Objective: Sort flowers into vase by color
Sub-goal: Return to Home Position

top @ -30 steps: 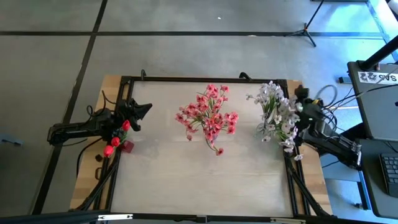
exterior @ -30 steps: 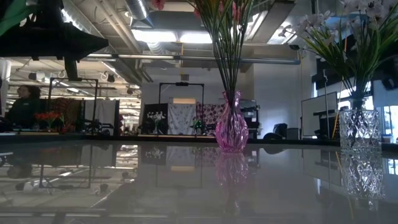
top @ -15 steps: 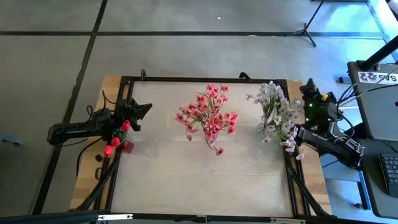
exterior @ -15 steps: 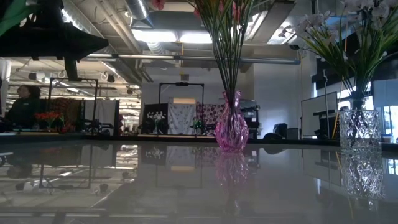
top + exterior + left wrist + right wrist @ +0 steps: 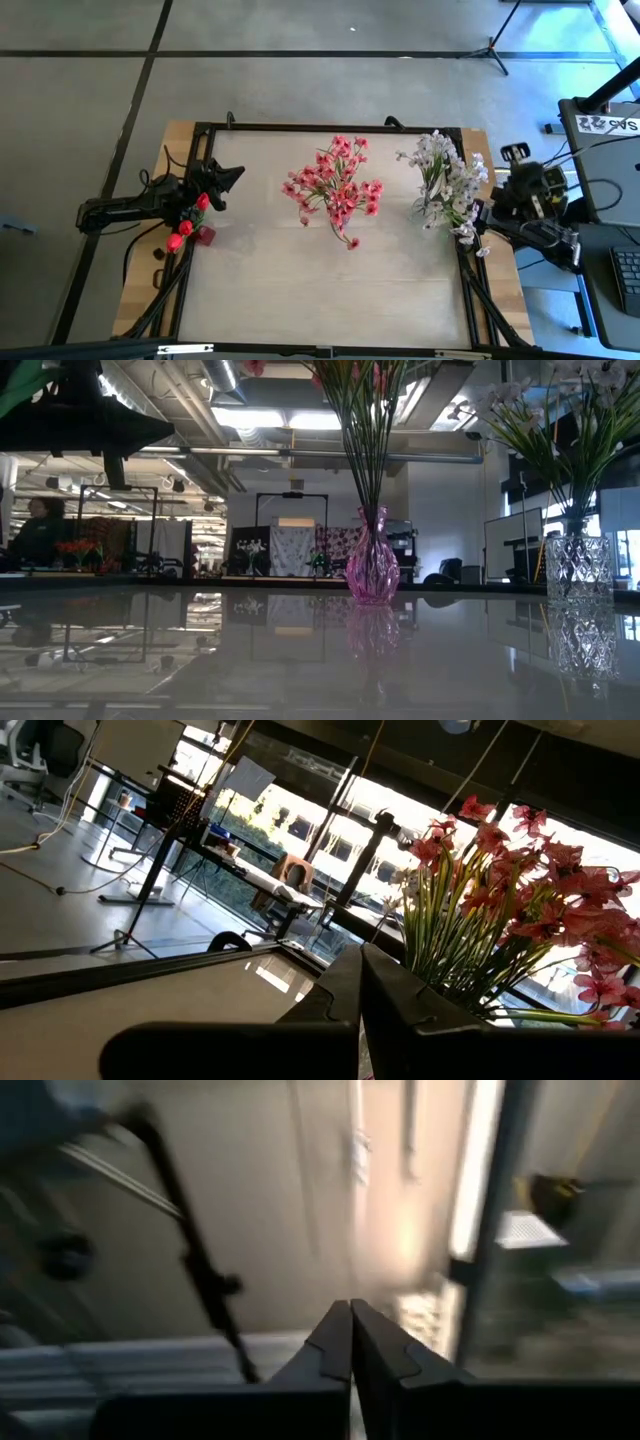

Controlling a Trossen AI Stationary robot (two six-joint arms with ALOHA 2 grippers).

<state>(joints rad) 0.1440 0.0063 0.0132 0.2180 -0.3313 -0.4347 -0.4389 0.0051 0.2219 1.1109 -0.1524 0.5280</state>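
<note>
Pink flowers (image 5: 335,185) stand in a pink vase (image 5: 371,570) at the table's middle. At the right, white flowers (image 5: 445,190) stand in a clear cut-glass vase (image 5: 578,568). Red flowers (image 5: 190,220) stand in a small red vase (image 5: 207,236) at the left edge. My left gripper (image 5: 236,175) is shut and empty, just beyond the red flowers; its wrist view shows the shut fingers (image 5: 360,960) and the pink flowers (image 5: 500,910) beyond. My right gripper (image 5: 518,158) is off the table's right edge, tipped up toward the ceiling, shut and empty (image 5: 350,1315).
A black frame (image 5: 330,128) runs along the table's edges. A desk with a keyboard (image 5: 610,210) stands right of the table, close to my right arm. Cables (image 5: 165,290) run down the left side. Bare tabletop (image 5: 320,290) lies in front of the vases.
My right gripper has drawn back from the white flowers toward the table's right edge and risen. It has tipped from about level to pointing up at the ceiling, and stays shut. The flowers and vases have not moved.
</note>
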